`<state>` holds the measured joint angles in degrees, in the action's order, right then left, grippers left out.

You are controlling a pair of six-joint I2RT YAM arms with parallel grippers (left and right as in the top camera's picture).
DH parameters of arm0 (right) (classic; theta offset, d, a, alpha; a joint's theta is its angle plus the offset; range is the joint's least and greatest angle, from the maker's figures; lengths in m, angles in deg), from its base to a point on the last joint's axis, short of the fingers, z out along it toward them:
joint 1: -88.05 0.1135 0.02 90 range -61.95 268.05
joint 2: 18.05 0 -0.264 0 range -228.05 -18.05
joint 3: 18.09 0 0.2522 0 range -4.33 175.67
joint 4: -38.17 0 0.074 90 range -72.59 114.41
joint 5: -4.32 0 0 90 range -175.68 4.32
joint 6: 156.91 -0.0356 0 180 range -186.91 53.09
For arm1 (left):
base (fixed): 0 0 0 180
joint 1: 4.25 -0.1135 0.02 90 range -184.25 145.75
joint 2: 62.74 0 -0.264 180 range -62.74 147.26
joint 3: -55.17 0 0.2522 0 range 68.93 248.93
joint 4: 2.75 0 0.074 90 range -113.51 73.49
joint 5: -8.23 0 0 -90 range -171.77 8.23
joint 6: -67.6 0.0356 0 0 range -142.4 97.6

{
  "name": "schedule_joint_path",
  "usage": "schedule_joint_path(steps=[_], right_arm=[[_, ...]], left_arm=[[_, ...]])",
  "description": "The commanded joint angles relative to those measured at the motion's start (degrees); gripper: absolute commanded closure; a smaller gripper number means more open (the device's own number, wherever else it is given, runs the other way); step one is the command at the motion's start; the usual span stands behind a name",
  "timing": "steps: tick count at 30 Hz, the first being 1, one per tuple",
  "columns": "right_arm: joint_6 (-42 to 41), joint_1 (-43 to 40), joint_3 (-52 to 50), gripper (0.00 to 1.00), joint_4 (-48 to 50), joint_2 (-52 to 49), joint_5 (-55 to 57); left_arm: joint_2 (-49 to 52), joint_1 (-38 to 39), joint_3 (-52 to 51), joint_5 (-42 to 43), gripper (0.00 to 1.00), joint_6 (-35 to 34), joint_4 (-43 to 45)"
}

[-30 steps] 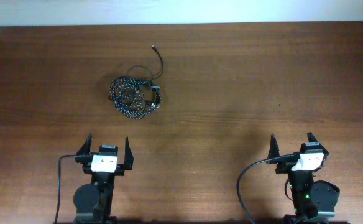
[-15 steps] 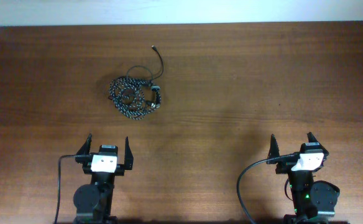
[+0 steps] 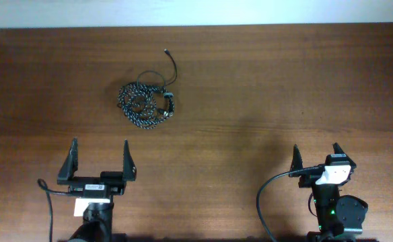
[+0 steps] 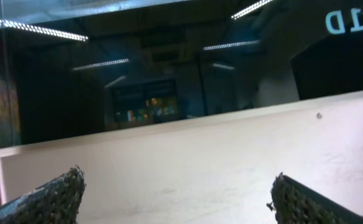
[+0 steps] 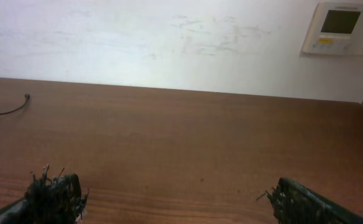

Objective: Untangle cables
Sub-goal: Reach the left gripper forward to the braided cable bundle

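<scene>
Tangled cables [image 3: 146, 104] clumped left of centre on table [image 3: 250, 81]. Prob. light, limp; braided cord [image 3: 132, 109] grippy, thin black cord [image 3: 173, 67] slicker, so take its free plug tail. Near edge, left gripper [image 3: 99, 142] & right gripper [image 3: 315, 146] agape, empty.

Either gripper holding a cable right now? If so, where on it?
Nothing is held. The left gripper and right gripper are both open and empty. The tangled cables lie on the table, apart from both.

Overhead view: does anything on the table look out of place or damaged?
Only the cables: braided and black cords wound into one tangled clump, a black plug end straying toward the wall. Nothing looks spilled or broken.
</scene>
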<state>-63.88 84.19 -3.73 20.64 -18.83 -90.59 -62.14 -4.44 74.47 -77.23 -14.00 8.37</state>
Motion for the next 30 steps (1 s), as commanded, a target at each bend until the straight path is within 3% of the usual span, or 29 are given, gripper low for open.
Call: schedule_joint_path(steps=[1,4,11,18,21,23,27,30], right_arm=[[-0.02,0.13,-0.28,0.01,-0.35,0.35,0.48],[-0.02,0.13,-0.28,0.01,-0.33,0.35,0.48],[-0.02,0.13,-0.28,0.01,-0.33,0.35,0.48],[-0.02,0.15,-0.28,0.01,-0.33,0.35,0.48],[-0.02,0.13,-0.28,0.01,-0.33,0.35,0.48],[-0.02,0.13,-0.28,0.01,-0.33,0.35,0.48],[-0.02,0.13,-0.28,0.01,-0.33,0.35,0.48],[-0.02,0.13,-0.28,0.01,-0.35,0.35,0.48]], left_arm=[[-0.20,0.02,10.21,1.36,0.01,-3.63,-14.38],[2.36,0.02,20.33,3.32,0.01,-5.64,-30.16],[12.22,0.02,38.86,8.35,0.01,-5.60,-51.04],[12.20,0.02,40.63,8.15,0.01,-3.63,-54.62],[12.26,0.02,40.54,2.43,0.01,-3.65,-55.63],[13.44,0.02,40.57,-1.20,0.01,-7.54,-55.63],[21.53,0.02,44.02,-4.17,0.01,-10.82,-58.38],[33.03,0.00,52.76,-5.05,0.01,-12.20,-64.48]])
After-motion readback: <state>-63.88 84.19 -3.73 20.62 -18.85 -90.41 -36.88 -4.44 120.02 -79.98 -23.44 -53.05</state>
